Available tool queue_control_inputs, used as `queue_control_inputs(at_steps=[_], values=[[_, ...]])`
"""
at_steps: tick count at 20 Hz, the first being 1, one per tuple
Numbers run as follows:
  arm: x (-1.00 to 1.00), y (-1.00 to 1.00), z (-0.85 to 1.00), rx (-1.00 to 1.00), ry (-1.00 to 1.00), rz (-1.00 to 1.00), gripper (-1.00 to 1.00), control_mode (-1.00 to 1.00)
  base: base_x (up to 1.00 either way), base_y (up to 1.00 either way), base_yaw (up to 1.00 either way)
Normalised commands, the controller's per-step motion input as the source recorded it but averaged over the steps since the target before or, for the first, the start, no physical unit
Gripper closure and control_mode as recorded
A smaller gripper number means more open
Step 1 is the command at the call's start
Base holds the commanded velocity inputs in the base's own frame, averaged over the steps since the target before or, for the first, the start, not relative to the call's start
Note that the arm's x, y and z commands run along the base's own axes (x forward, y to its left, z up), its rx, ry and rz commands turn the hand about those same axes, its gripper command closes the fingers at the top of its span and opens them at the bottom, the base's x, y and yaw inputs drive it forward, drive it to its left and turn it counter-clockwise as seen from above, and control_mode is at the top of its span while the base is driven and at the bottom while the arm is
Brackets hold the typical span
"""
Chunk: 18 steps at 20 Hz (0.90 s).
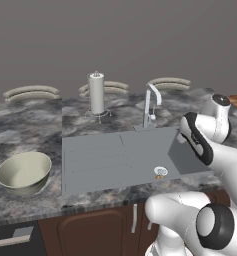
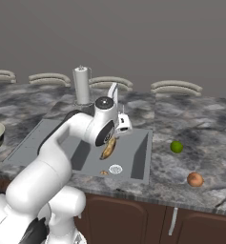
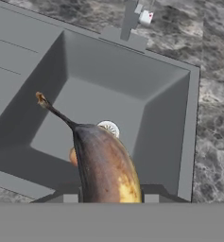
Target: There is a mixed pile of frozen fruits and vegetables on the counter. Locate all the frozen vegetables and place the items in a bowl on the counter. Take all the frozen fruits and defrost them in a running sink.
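My gripper [image 2: 109, 143] hangs over the sink [image 2: 136, 152], shut on a brown-spotted yellow banana [image 2: 108, 147]. In the hand view the banana [image 3: 106, 165] stands between the fingertips of the gripper [image 3: 111, 196], stem up, above the basin of the sink [image 3: 108, 94]. On the basin floor beside the drain [image 3: 108, 127] lies a small orange-brown lump of frozen fruit [image 3: 73, 156] [image 1: 160, 176]. The lime-green ball [image 2: 176, 147] and the reddish-brown oval lump [image 2: 195, 179] rest on the counter [image 2: 195, 124] right of the sink. At the left stands the cream-green bowl [image 1: 24, 172], with nothing in it.
A chrome tap [image 1: 151, 102] rises behind the basin, and a paper towel holder [image 1: 96, 93] stands to its left. Curved grey-beige stool backs [image 1: 31, 92] line the back of the counter. The ribbed drainboard [image 1: 92, 157] lies between bowl and basin.
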Motion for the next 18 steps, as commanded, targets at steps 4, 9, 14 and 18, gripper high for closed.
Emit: queue_control_inputs(at_steps=[4, 9, 14, 18], values=[[0.00, 0.11, -0.18, 0.00, 0.02, -0.01, 1.00, -1.00, 0.00, 0.00, 0.00], [0.00, 0.10, -0.17, 0.00, 0.02, -0.01, 1.00, -1.00, 0.00, 0.00, 0.00], [0.01, 0.06, -0.17, 0.00, 0.03, 0.00, 1.00, -1.00, 0.00, 0.00, 0.00], [0.04, 0.04, -0.17, 0.00, 0.04, 0.00, 1.00, -1.00, 0.00, 0.00, 0.00]])
